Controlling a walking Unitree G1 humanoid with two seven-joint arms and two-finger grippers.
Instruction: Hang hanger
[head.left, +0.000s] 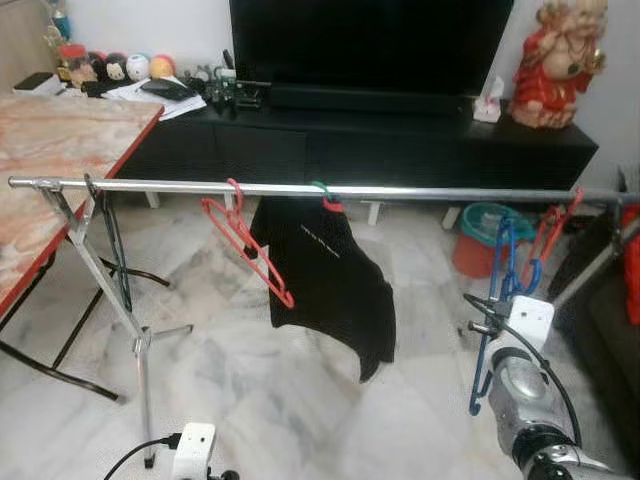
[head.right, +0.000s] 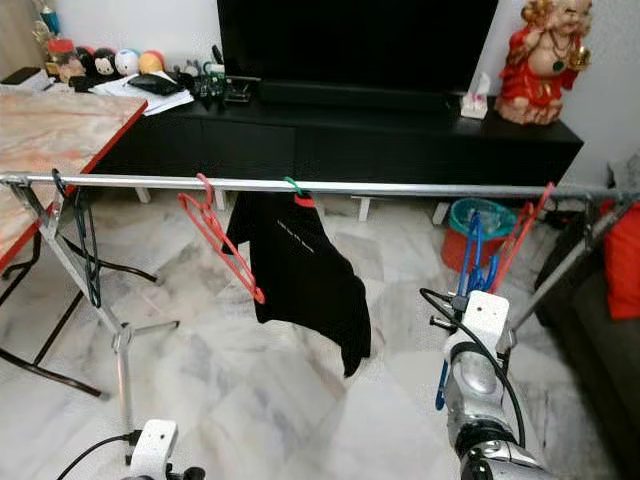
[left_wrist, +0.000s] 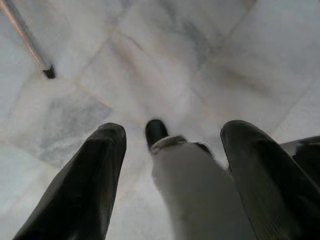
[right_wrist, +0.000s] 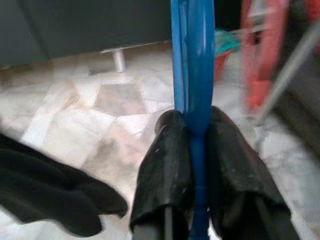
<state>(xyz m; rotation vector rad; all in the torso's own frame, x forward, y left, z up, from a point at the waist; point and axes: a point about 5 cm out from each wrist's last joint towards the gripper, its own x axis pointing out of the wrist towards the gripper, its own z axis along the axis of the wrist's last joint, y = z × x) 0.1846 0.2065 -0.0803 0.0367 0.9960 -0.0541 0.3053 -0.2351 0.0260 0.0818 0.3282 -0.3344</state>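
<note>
Tightly pinched: slim blue plastic hanger (right_wrist: 192, 75).

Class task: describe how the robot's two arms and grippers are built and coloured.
The right arm is silver metal with a white block on its wrist and black cables looping off it. The left arm shows the same white block and cable. Each gripper has two thick, rounded black fingers.

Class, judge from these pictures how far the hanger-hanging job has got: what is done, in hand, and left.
Done: the right gripper is shut on the blue hanger and holds it up near the rail. In hand: bringing it up to the rail beside the red hanger there. Left: whether its hook sits over the rail cannot be told; then release. The left gripper hangs open over the floor.
</note>
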